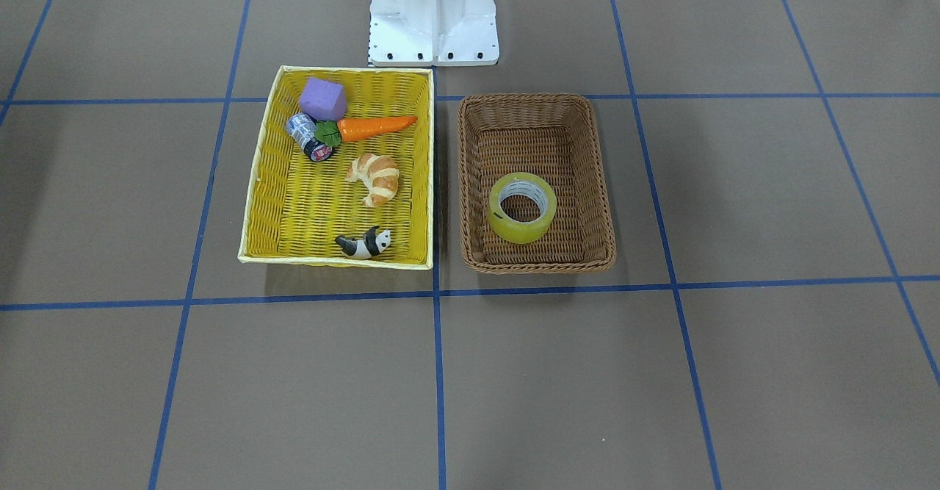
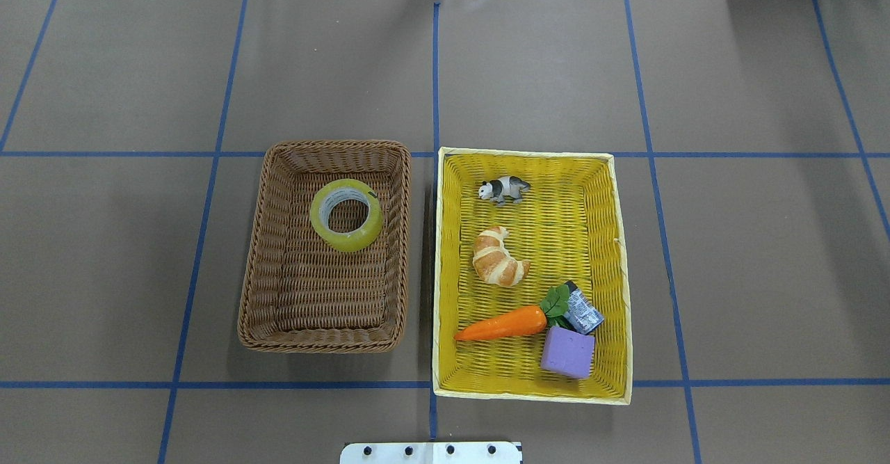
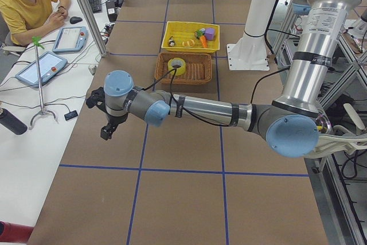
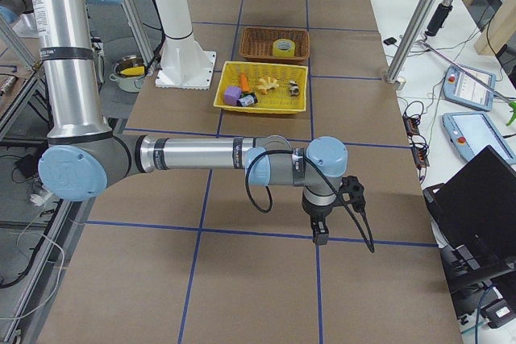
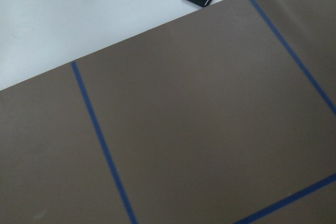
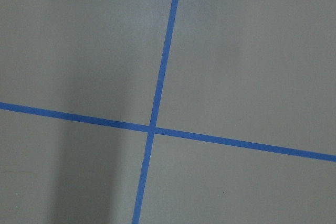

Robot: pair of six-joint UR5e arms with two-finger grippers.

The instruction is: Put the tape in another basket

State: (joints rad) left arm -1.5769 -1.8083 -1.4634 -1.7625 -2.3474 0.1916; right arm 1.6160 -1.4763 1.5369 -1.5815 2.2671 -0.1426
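Brown table surface (image 6: pixel 241 66), two blue tape lines (image 6: pixel 167 51) crossing just below centre, soft darker shadow band down the left side

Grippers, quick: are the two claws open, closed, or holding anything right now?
Left gripper: seen only from the side, away from the baskets; open or closed cannot be told.
Right gripper: the same; cannot be told.

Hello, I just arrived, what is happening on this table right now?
Nothing is being handled at this moment. The tape lies flat in the brown basket, alone. Beside it, the yellow basket holds a carrot, a croissant, a panda figure, a purple block and a small patterned cylinder. Both arms are far from the baskets: the left hand and the right hand hang over bare table, holding nothing.
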